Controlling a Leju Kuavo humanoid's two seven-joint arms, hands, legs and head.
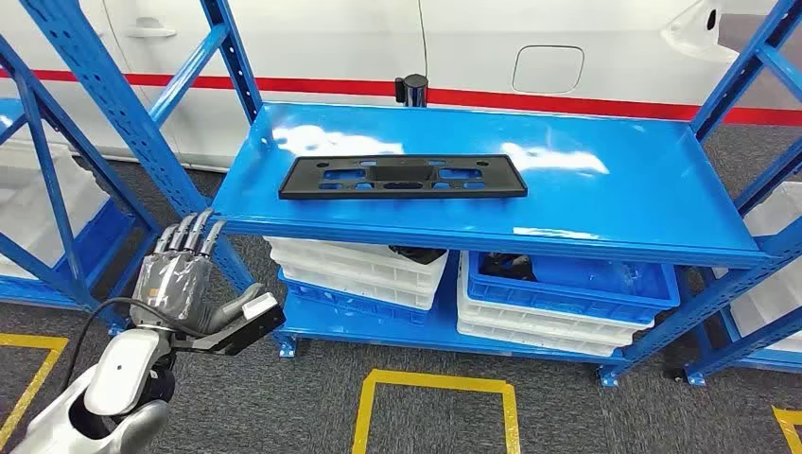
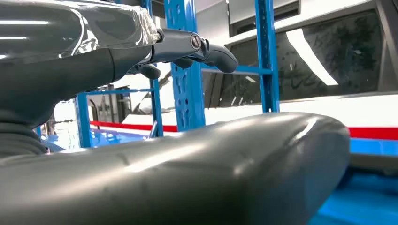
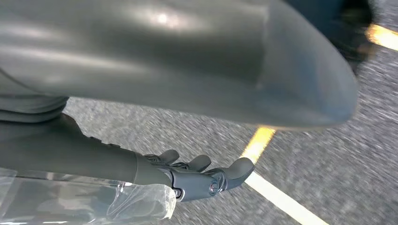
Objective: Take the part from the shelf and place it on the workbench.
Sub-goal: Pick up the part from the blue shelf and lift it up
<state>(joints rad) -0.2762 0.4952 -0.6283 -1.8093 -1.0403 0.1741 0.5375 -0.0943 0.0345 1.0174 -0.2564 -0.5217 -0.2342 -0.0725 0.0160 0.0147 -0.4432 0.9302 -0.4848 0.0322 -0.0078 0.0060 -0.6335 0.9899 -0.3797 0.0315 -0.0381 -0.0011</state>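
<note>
A long flat black part (image 1: 402, 177) with several cut-outs lies on the top deck of the blue shelf (image 1: 605, 180), left of its middle. My left hand (image 1: 180, 270) is raised in front of the shelf's left front corner, below and left of the part, fingers straight and apart, holding nothing. The left wrist view has its thumb (image 2: 187, 178) and fingers (image 2: 197, 47) spread before the blue uprights. My right hand (image 3: 197, 176) hangs over grey carpet with a yellow line, fingers extended, empty.
White and blue bins (image 1: 567, 293) fill the lower shelf level. A small black cylinder (image 1: 412, 90) stands at the deck's back edge. Blue uprights and braces (image 1: 104, 104) rise left of my hand. Yellow floor markings (image 1: 435, 383) lie in front.
</note>
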